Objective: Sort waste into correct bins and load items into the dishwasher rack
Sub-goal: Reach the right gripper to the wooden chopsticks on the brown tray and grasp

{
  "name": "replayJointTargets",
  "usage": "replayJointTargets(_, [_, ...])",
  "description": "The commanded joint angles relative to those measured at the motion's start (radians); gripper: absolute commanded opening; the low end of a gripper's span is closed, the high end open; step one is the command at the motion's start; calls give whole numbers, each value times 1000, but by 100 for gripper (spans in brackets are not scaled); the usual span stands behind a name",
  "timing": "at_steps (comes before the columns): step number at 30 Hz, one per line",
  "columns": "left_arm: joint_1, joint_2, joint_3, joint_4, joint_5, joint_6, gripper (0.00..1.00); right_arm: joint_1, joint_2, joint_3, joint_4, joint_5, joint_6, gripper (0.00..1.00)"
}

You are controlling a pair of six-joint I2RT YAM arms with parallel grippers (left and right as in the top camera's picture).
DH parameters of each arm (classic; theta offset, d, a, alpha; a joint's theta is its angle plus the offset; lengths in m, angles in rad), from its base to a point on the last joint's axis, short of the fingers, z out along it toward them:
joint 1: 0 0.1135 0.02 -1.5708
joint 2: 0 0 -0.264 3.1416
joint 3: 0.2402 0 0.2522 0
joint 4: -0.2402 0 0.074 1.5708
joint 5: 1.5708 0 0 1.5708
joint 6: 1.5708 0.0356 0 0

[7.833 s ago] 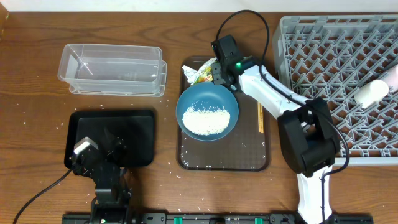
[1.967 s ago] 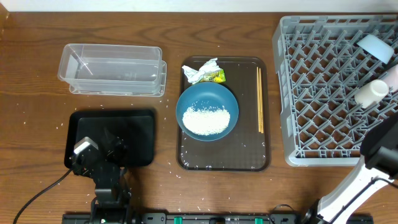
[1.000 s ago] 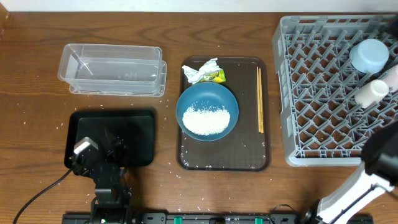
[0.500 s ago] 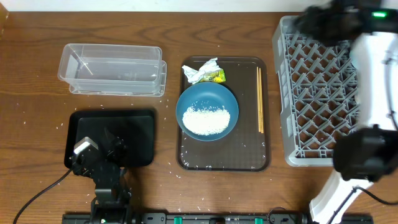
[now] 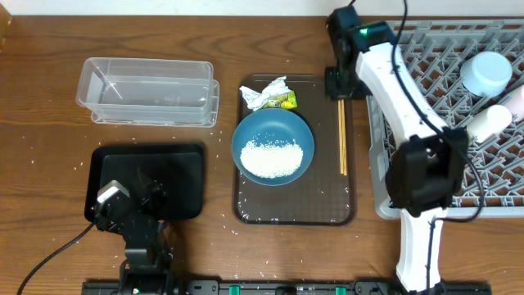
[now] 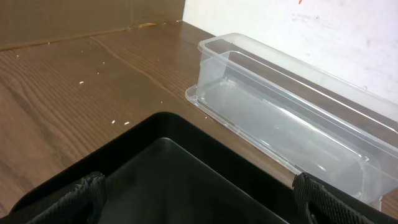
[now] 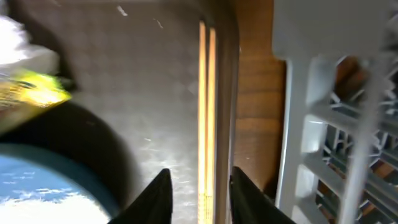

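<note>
Thin wooden chopsticks [image 5: 341, 135] lie along the right side of the brown serving tray [image 5: 327, 209]. My right gripper [image 5: 337, 84] is open over their far end, and in the right wrist view its fingers [image 7: 202, 198] straddle the chopsticks [image 7: 207, 106]. The dark blue bowl [image 5: 273, 147] holds white rice [image 5: 273, 157]. The yellow-green wrapper [image 5: 268, 96] lies behind it. The light blue bowl [image 5: 489, 72], white cup [image 5: 491, 121] and pink cup [image 5: 517, 98] sit in the grey rack [image 5: 426, 106]. My left gripper [image 6: 199, 202] is open and empty over the black tray [image 6: 168, 168].
The clear tub [image 5: 147, 92] stands at the back left, beyond the black tray [image 5: 176, 164], and also shows in the left wrist view [image 6: 286, 118]. Loose rice grains are scattered on the wood around both trays. The rack's wall [image 7: 298, 124] stands right beside the chopsticks.
My right arm has swung left from the rack to the far end of the chopsticks. The light blue bowl now rests in the rack. The left arm has not moved.
</note>
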Motion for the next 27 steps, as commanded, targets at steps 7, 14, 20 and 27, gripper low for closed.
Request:
replayJointTargets(7, [3, 1, -19, -29, -16, 2, 98, 8, 129, 0, -23, -87, -7, 21])
replayJointTargets(14, [3, 1, -19, -29, -16, 2, 98, 6, 174, -1, -21, -82, -7, 23])
replayJointTargets(20, [3, 3, -19, -29, -16, 2, 98, -4, 179, -1, -8, -67, -18, 33])
replayJointTargets(27, [3, 3, -19, -29, -16, 2, 98, -4, 183, -8, 16, -61, -18, 31])
